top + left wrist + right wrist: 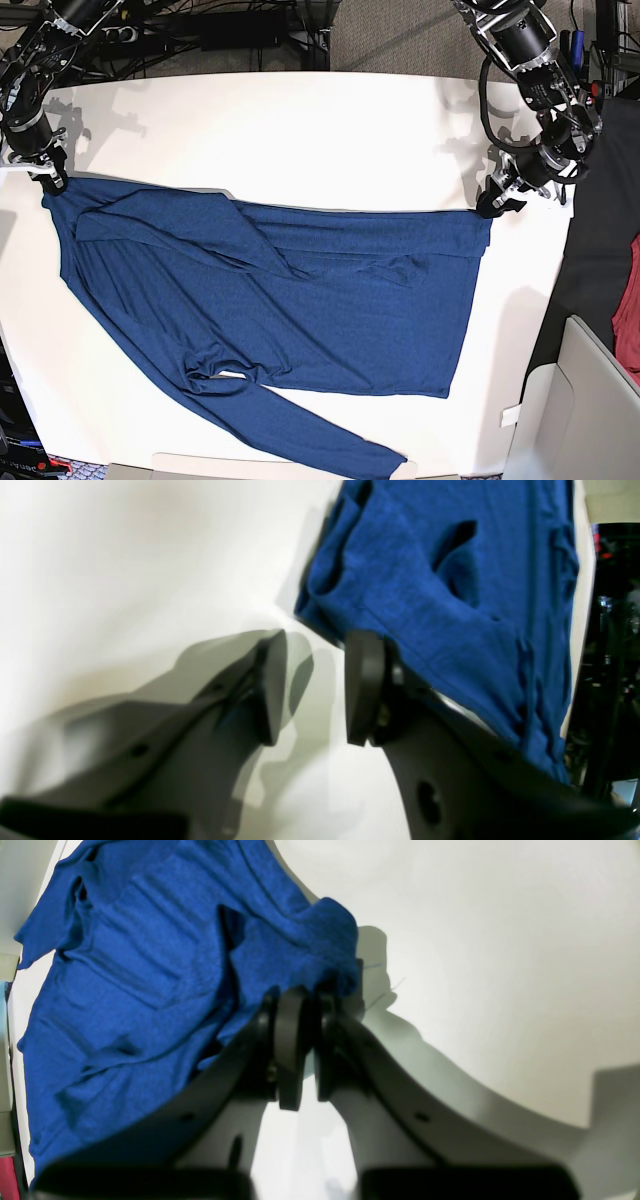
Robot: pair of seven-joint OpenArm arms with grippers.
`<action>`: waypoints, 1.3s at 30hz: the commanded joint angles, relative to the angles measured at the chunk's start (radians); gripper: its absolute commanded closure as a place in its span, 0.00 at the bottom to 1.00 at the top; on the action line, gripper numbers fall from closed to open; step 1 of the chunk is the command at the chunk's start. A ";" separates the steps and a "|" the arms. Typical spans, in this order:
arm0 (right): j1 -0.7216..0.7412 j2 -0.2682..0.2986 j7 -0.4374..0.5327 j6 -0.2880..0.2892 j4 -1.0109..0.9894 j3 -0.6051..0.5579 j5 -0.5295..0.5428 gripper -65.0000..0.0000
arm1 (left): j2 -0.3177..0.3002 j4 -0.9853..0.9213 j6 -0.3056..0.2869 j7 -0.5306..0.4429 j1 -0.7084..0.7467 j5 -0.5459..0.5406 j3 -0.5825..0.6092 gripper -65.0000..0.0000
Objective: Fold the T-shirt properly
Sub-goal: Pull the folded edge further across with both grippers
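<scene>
Hidden and cut-off parts

T-shirt (300,290): bottom sleeve end reaches the base view's lower edge; both wrist views crop the cloth at their top edges. Right gripper (306,1050): cloth corner pinched between the jaws is hidden by the pads. Left gripper (315,685) is blurred; its right finger (365,690) covers the hem. Background clutter at the left wrist view's right edge is unreadable.

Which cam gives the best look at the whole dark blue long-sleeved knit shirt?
Base view: the dark blue long-sleeved knit shirt lies spread across the white table, sleeve and hem included. Left wrist shows only one edge section; right wrist a large part, but not all.
</scene>
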 commanded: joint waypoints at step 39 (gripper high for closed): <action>-0.031 0.042 0.009 0.011 0.037 0.006 0.099 0.98 | 0.026 0.066 -0.005 0.073 -0.080 -0.060 0.047 1.00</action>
